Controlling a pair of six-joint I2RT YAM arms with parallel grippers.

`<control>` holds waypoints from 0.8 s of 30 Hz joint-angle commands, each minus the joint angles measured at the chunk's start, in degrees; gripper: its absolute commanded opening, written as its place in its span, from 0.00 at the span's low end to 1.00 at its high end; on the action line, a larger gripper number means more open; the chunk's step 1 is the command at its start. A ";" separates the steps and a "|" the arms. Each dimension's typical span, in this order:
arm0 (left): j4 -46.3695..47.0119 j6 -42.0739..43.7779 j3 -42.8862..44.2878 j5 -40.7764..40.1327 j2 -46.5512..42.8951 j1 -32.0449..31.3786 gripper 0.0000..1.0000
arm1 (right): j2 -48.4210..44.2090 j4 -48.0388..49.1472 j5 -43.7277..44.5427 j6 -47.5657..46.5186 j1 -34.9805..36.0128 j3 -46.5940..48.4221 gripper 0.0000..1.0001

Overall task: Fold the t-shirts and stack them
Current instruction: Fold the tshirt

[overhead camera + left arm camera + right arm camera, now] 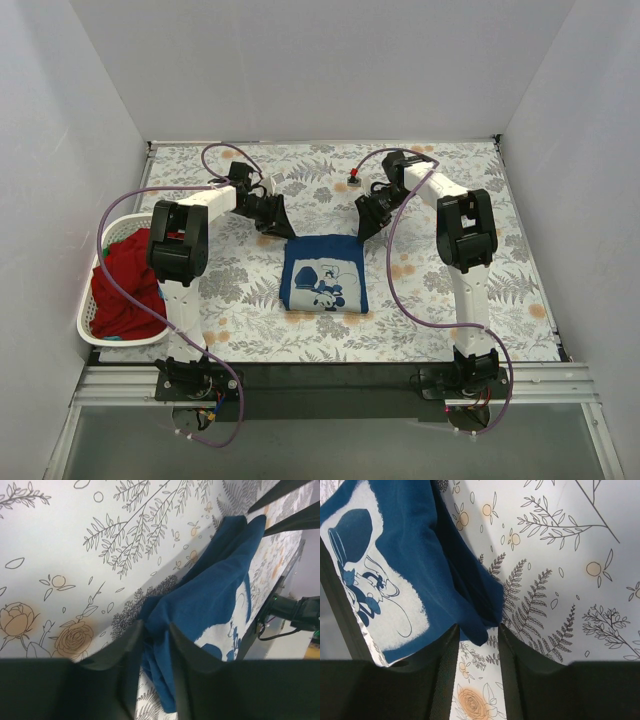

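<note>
One dark navy printed cloth t-shirt lies folded on the tabletop, apart from the white slatted plastic basket holding an unfolded red cloth t-shirt; left hand pinches a navy corner, right hand half-closed round another, grip unclear

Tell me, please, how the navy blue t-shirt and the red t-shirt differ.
The navy blue t-shirt lies folded on the table cover; the red t-shirt is heaped, crumpled, in the laundry basket. The navy blue t-shirt shows a white graphic; the red t-shirt looks plain. Both are cloth.
</note>
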 commanded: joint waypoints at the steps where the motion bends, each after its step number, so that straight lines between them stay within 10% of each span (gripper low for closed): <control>1: 3.19 -1.15 0.15 2.77 -2.40 0.11 0.21 | -0.87 -1.15 -1.65 -1.22 0.19 0.13 0.38; 6: 2.40 0.25 -0.73 1.45 -4.41 0.63 0.00 | -2.02 -1.24 -1.13 -0.70 0.19 1.44 0.02; 24: 6.53 1.83 -2.41 -8.39 -3.20 3.10 0.00 | 0.88 3.68 7.92 6.42 -0.34 5.93 0.01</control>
